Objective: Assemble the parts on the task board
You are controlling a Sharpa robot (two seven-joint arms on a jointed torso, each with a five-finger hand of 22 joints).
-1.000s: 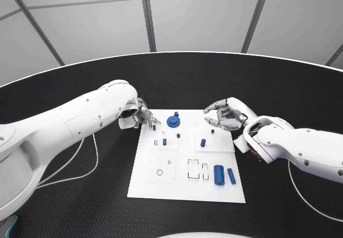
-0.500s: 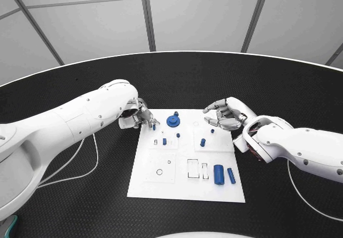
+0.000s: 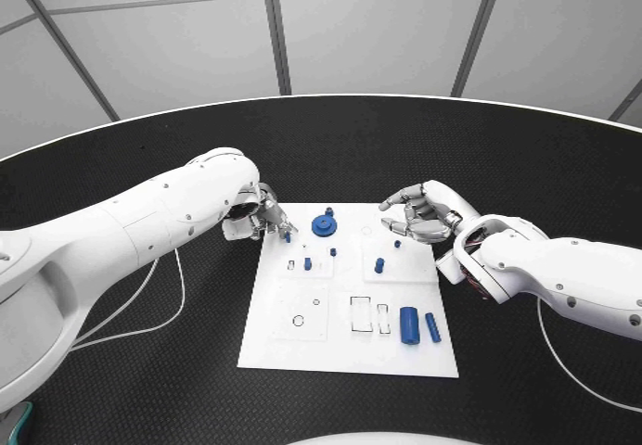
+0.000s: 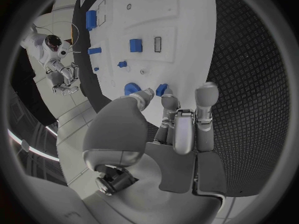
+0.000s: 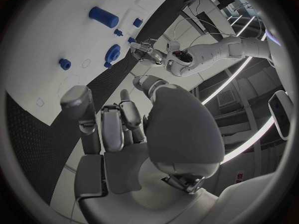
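The white task board [image 3: 345,348] lies mid-table. At its far left corner my left hand [image 3: 263,215] hovers just above a small upright blue peg [image 3: 288,237], thumb and fingertips still part open; the left wrist view shows this peg [image 4: 161,89] at the fingertips [image 4: 167,101]. A round blue part [image 3: 324,225] stands beside it. My right hand [image 3: 423,214] hovers over the board's far right corner, fingers loosely bent, holding nothing. Short blue pegs [image 3: 378,266] stand in the board's far half. Two blue cylinders [image 3: 409,326] lie near its right edge.
White cables [image 3: 150,315] trail over the black table [image 3: 147,389] on the left of the board, and another runs by my right arm. In the right wrist view, the board [image 5: 44,40] carries a blue cylinder [image 5: 102,16] and the round part [image 5: 112,52].
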